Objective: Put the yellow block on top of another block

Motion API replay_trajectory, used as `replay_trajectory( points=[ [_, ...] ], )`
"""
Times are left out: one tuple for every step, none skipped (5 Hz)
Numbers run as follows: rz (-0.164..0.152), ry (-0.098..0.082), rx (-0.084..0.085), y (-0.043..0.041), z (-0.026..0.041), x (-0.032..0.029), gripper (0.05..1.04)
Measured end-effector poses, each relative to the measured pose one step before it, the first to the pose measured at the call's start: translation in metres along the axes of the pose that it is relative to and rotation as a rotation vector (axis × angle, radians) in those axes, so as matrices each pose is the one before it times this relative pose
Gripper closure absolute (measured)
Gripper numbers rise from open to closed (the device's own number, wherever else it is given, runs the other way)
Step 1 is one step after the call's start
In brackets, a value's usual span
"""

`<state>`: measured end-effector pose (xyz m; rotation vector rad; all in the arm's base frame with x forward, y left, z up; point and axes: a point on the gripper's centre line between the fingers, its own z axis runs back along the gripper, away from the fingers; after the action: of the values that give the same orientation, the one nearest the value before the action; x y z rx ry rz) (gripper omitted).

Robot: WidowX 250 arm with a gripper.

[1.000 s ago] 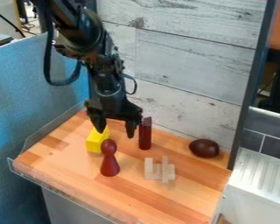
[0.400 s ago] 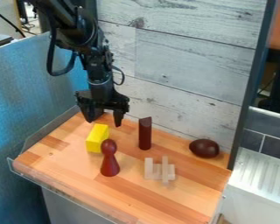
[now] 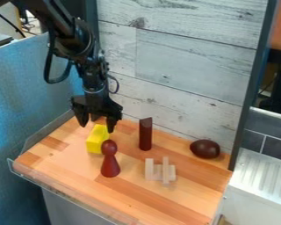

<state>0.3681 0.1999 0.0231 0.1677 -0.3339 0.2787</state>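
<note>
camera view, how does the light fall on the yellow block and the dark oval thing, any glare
Camera view: the yellow block is brighter on its upper face, duller on its lower front; the dark oval object shows faint sheen, no strong glare.

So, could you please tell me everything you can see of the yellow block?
The yellow block is a plain box with flat faces, perhaps painted wood. It lies on the table, its near corner partly behind the red pawn. The open gripper hangs at its far end; I can't tell whether they touch.
</note>
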Motion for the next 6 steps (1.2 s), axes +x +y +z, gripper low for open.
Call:
replay_trajectory(
  points=[
    [0.007,0.0025,-0.0182,0.00233,-0.00786,-0.00101,0.083],
    [0.0063,0.0048,0.0068,0.00577,-0.00584,0.00015,0.083],
    [0.0047,0.0037,0.0039,0.00037,-0.00432,0.00142,0.083],
    [0.0132,0.0134,0.0068,0.00111,-0.01003,-0.00042,0.083],
    [0.0089,0.0173,0.0178,0.00194,-0.00978,-0.00207,0.083],
    [0.0105,0.0142,0.0111,0.00001,-0.00219,-0.00125,0.129]
  ],
)
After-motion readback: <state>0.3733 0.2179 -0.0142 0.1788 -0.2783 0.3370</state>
